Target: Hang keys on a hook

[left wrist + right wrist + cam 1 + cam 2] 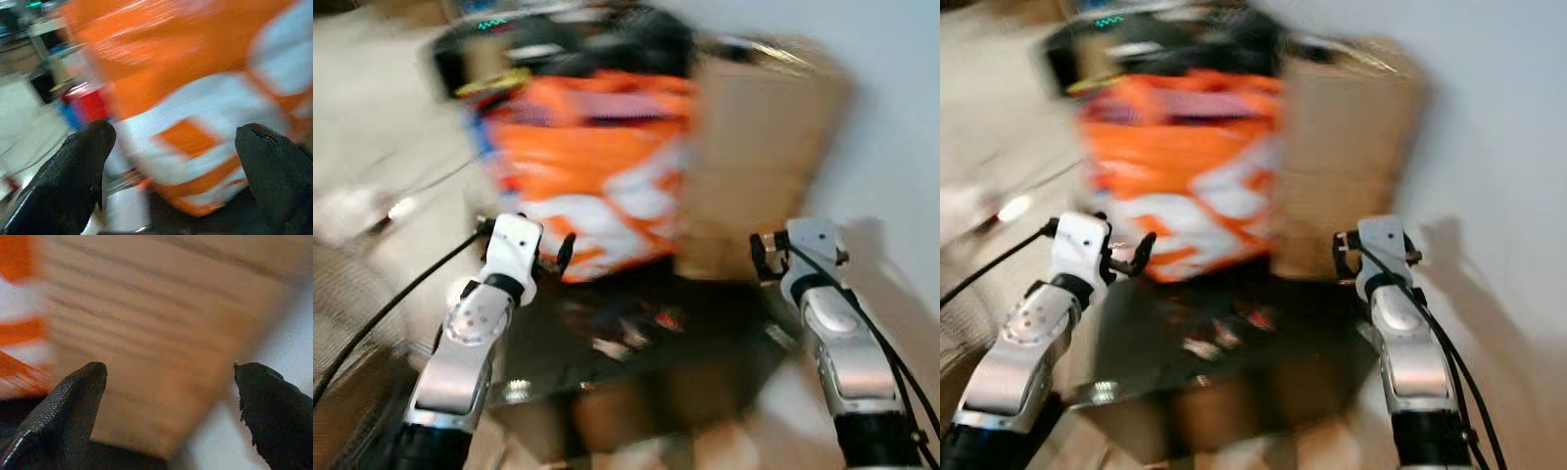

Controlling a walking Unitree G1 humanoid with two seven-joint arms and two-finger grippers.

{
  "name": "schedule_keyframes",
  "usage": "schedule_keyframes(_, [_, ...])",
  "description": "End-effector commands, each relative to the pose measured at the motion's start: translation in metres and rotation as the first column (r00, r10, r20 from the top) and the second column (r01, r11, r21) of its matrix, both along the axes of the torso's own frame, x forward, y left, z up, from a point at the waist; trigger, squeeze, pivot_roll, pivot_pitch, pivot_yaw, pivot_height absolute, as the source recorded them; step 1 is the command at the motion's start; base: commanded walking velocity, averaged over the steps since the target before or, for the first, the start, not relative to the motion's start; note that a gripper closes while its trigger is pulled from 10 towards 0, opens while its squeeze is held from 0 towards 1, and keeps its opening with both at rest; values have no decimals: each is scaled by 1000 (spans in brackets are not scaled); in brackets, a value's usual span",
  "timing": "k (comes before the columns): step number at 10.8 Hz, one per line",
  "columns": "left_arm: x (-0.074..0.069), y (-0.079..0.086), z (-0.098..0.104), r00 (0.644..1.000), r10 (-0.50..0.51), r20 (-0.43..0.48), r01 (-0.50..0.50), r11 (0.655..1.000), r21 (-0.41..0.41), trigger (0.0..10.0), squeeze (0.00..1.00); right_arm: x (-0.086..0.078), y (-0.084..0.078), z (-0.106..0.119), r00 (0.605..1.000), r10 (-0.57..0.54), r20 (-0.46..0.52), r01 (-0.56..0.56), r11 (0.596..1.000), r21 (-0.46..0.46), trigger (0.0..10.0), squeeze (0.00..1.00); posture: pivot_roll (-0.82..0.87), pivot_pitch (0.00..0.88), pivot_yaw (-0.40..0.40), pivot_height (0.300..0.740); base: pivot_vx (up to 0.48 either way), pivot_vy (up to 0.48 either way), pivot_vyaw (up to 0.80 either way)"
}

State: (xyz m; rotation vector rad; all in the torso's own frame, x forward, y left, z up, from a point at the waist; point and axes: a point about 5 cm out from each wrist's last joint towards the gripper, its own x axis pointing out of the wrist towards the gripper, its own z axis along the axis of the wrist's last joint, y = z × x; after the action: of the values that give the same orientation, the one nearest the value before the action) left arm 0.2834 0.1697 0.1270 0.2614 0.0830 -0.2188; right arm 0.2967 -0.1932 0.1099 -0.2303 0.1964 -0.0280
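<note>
Nearest the head camera are the robot's two silver arms, raised forward side by side, each ending in a tool of two long black fingers. The left tool (553, 253) is held out before a large orange-and-white bag, and in its wrist view its fingers (73, 171) stand wide apart with nothing between them. The right tool (762, 257) is likewise spread wide and empty, its fingers (68, 406) framing a tall brown cardboard box (759, 147). Below and between the arms lies a low, dark, glossy surface (705, 343) with a few small, blurred bits on it, reddish and pale; whether any of these is the keys cannot be told, since the whole scene is smeared by motion blur. Standing at the far side of that surface is the big orange-and-white bag (592, 166), with the cardboard box just beside it on the robot's right, against a pale wall (901, 117). Something dark sits above the bag, too blurred to name. No hook can be made out. Judging from this, the task is barely begun: no keys are in either tool, so finding them, picking them up and reaching a hook all remain.
</note>
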Motion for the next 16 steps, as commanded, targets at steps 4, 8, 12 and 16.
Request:
schedule_keyframes(4, [1, 8, 0, 1000, 0, -5, 0, 999, 37, 10000, 75, 3, -1, -1, 995, 86, -42, -86, 996, 0, 10000, 1000, -90, 0, 33, 740, 344, 0, 367])
schedule_keyframes(8, [-8, -4, -22, 972, -199, -122, 211, 973, 95, 10000, 43, -18, -16, -20, 912, 265, -312, -269, 963, 29, 10000, 0, -97, 0, 14, 740, 65, 0, 0])
schedule_keyframes(12, [-42, -20, -60, 821, -453, -349, 510, 856, 89, 10000, 47, -41, -2, -37, 780, 323, -536, -286, 946, 153, 10000, 0, -131, 0, -18, 740, 0, 0, 0])
schedule_keyframes(16, [-60, -36, -74, 711, -567, -417, 632, 775, 25, 10000, 47, -60, -1, -72, 713, 179, -678, -102, 983, 152, 10000, 0, -202, 0, 9, 740, 0, 0, 0])
